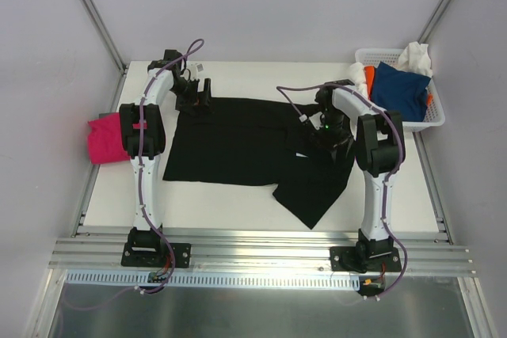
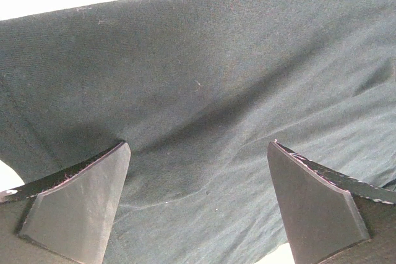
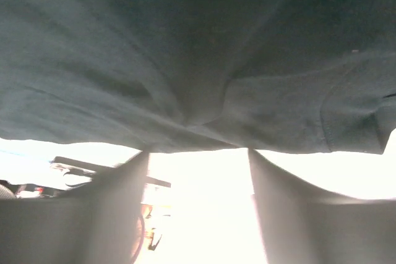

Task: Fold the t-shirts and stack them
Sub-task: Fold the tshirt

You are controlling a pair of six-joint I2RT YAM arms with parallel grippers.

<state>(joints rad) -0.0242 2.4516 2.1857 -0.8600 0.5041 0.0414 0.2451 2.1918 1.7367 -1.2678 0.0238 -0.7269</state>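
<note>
Black t-shirt (image 1: 238, 144) lies spread across the middle of the desk (image 1: 253, 73), one flap trailing toward lower centre. Left pincer (image 2: 198, 146), at the shirt's upper left edge, gapes wide over the cloth, gripping nothing. Right pincer (image 3: 198, 153) stands parted at a hem; glare washes out its fingers, so contact cannot be told. Pink t-shirt (image 1: 103, 140), at left, is half hidden by the left arm (image 1: 142, 128). Blue t-shirt (image 1: 400, 89) covers most of the basket (image 1: 432, 120), upper right.

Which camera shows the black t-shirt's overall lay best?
Top external: nearly the whole black t-shirt shows, spread across the table. Left wrist shows only a cloth patch between its open fingers; right wrist shows a blurred close-up of its hem.
</note>
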